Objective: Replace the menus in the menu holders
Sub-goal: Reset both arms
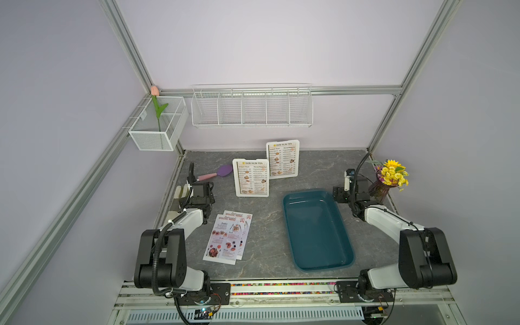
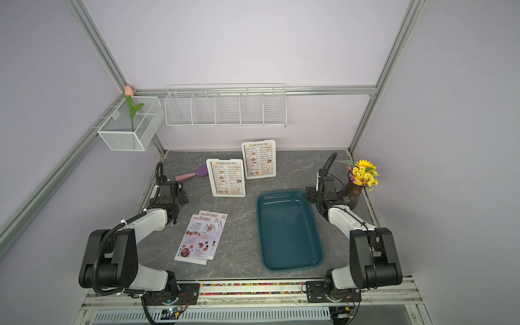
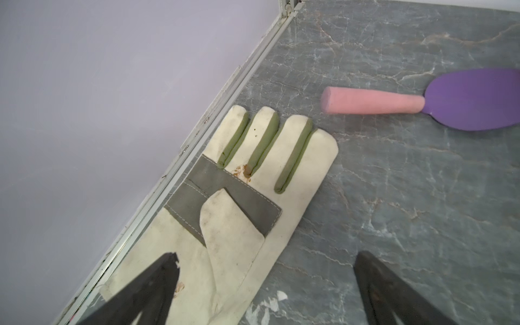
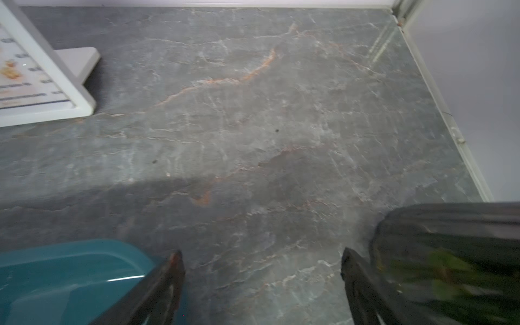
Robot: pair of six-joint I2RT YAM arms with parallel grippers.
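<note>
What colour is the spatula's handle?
Pink. The spatula's handle shows best in the left wrist view.

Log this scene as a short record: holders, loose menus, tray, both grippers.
near holder: upright, DIM SUM INN menu inside
far holder: upright, second DIM SUM INN menu inside
SPECIAL MENU sheets: two, overlapping, flat on the table
teal tray: empty
left gripper: open, empty, by a glove
right gripper: open, empty
</note>
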